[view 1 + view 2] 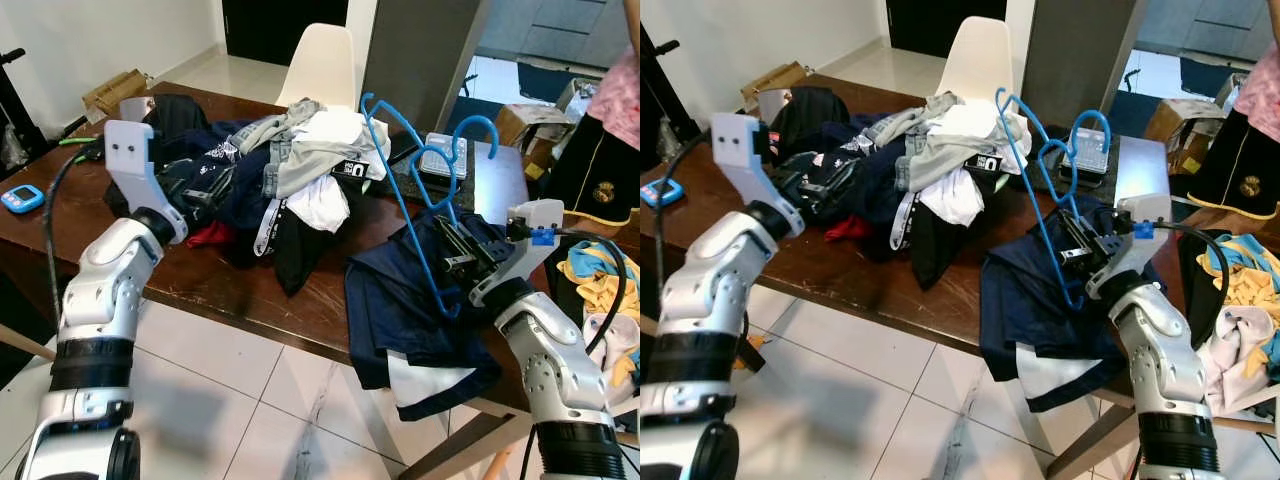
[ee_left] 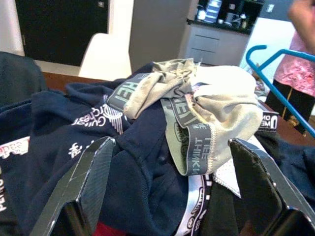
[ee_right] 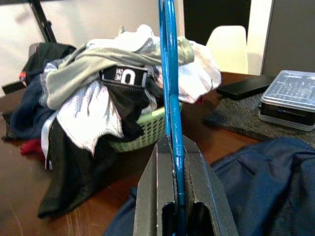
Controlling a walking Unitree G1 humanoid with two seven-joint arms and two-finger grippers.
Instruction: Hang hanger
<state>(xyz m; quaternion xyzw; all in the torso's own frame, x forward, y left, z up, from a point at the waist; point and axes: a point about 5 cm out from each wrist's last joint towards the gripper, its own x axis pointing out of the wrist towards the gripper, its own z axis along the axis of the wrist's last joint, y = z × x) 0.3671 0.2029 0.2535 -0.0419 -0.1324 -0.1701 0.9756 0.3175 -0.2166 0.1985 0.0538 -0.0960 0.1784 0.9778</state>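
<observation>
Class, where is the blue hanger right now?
The hanger stands upright in the right hand, on the robot's right, above the navy garment and beside the clothes pile.

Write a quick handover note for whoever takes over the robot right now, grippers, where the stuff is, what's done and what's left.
Right gripper: shut on the blue hanger, holding it up above the navy garment at the table edge.
Left gripper: open, empty, pointed at the pile of clothes.
Done: hanger picked up.
Left: the navy garment is not on the hanger yet; hanger still needs hanging.
</observation>
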